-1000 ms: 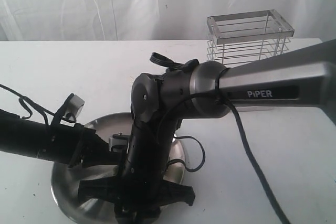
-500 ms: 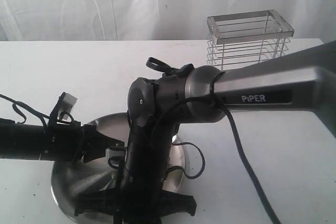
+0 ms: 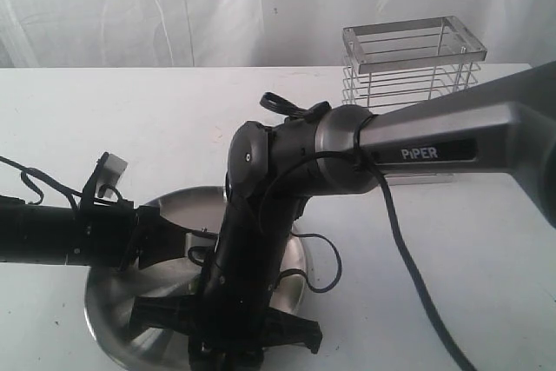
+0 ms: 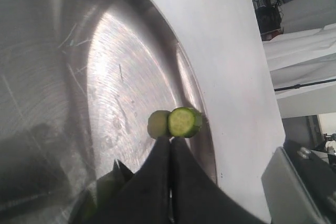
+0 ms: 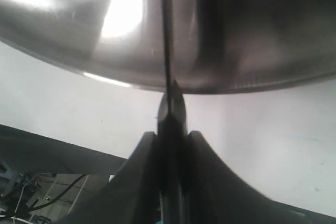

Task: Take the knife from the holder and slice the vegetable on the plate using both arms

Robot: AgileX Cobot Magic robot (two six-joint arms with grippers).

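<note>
White cloth backdrop point(image 3: 174, 6), white table point(image 3: 130, 110), both arms down low over the plate point(image 3: 104, 319). Holder point(image 3: 413, 62) stands well behind the right arm point(image 3: 434, 136), no knife visible in it, so the pick step looks done. Right gripper point(image 5: 170, 145) is clamped on the knife point(image 5: 167, 51): the handle sits between the two pads and the thin blade runs straight out ahead of the tips, edge-on, across the plate rim and over the steel. No vegetable shows under or beside the blade in the right wrist view, so the blade looks apart from it, though how far can't be told. Left gripper point(image 4: 170, 145) has its fingers pressed together with nothing pinched between them. The vegetable point(image 4: 184, 121) sits right at the fingertips, touching or nearly so, against the plate's raised rim, a small green round with a flat pale cut face turned toward the camera. A paler disc sits just beside it on the inner side; it could be a cut slice or a reflection in the steel, can't tell. Left arm point(image 3: 69, 232) lies low across the left side of the plate. Judgement: knife fetched and vegetable being steadied or nudged, at most one cut made; the blade needs to line up over the piece and press down, and it could easily roll along the rim.
</note>
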